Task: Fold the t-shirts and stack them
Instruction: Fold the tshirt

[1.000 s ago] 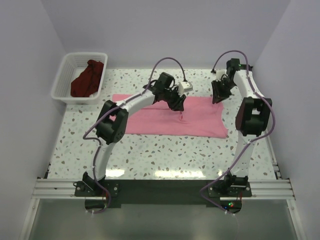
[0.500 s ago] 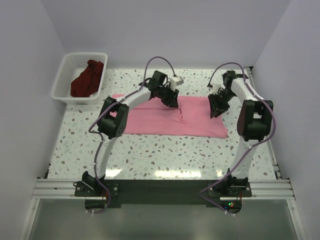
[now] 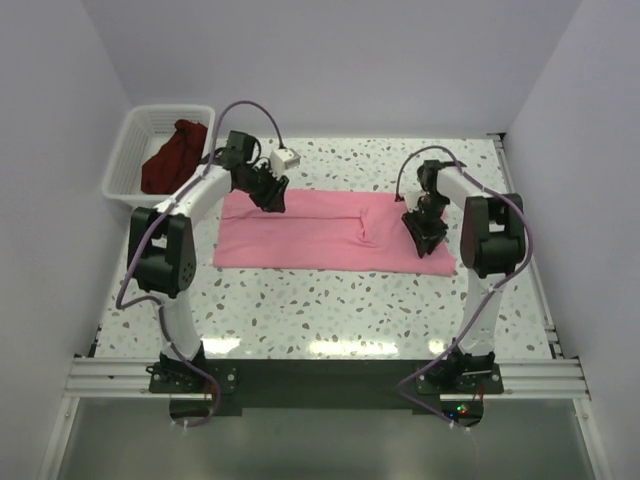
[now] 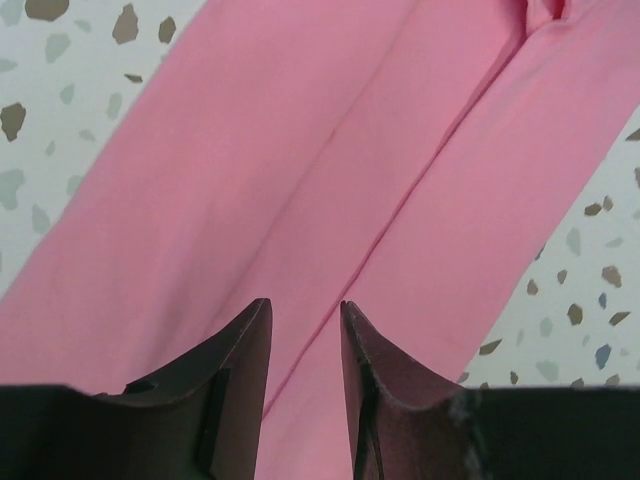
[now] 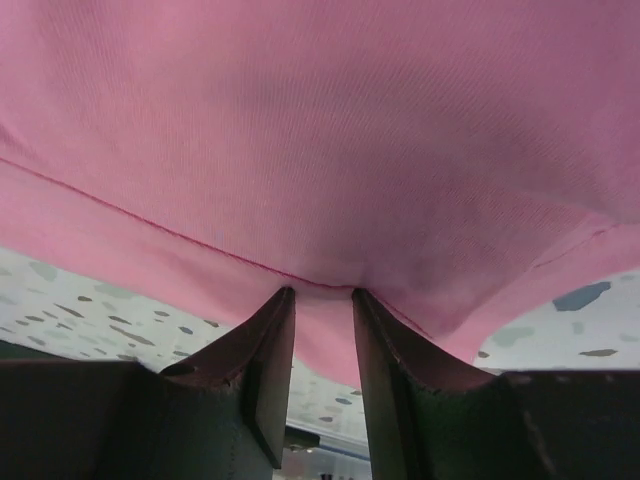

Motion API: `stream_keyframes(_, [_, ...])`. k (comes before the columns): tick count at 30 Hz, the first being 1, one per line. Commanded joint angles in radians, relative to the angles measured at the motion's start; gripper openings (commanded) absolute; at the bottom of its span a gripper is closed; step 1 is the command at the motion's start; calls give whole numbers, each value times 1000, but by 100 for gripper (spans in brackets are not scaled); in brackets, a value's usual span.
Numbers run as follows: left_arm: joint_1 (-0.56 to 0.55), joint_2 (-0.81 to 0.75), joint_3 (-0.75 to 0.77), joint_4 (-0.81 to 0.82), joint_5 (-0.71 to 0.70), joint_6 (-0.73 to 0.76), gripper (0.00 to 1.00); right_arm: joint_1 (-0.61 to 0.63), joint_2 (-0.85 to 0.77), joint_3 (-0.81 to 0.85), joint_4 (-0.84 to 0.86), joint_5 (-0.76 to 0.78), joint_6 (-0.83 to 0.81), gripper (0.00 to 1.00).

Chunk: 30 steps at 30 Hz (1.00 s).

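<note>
The light pink t-shirt (image 3: 320, 240) lies flat on the speckled table as a long folded strip. My left gripper (image 3: 274, 200) is open just above its far left part. In the left wrist view the jaws (image 4: 303, 310) stand apart over a fold line in the pink cloth (image 4: 300, 150). My right gripper (image 3: 421, 238) is down on the shirt's right end. In the right wrist view its jaws (image 5: 323, 295) stand apart with the hemmed edge of the pink cloth (image 5: 320, 120) between them. The dark maroon t-shirt (image 3: 175, 158) lies crumpled in the basket.
The white lattice basket (image 3: 150, 115) stands at the table's far left corner. Speckled tabletop (image 3: 330, 310) shows between the shirt and the arm bases. Walls close in the table on the left, right and far sides.
My left gripper has moved left along the shirt's far edge, from its middle to its left part. My right gripper has come down and nearer onto the shirt's right end.
</note>
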<state>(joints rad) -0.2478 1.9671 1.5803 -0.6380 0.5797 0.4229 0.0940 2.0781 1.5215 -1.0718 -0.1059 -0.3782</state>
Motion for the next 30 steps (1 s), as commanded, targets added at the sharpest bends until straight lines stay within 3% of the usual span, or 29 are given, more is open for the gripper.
stream_keyframes(1, [15, -77, -92, -104, -67, 169, 38, -8, 112, 129, 82, 147, -45, 35])
stream_keyframes(7, [13, -195, -308, -22, -191, 295, 37, 18, 382, 582, 70, 193, -25, 35])
stream_keyframes(8, [2, -209, -325, 9, -207, 303, 37, 33, 411, 715, 69, 205, -24, 36])
stream_keyframes(12, [-60, -214, -379, 79, -321, 329, 36, 61, 522, 963, 78, 244, -1, 44])
stream_keyframes(18, [-168, -160, -428, 149, -497, 370, 33, 64, 305, 744, 297, 281, 38, 65])
stream_keyframes(21, [-208, -122, -456, 130, -538, 384, 32, 64, 220, 697, 299, 281, 33, 72])
stream_keyframes(27, [-323, -80, -474, 21, -483, 352, 28, 41, 136, 694, 211, 233, 33, 76])
stream_keyframes(30, [-459, -99, -485, -5, -465, 303, 28, 16, 106, 687, 158, 187, 45, 77])
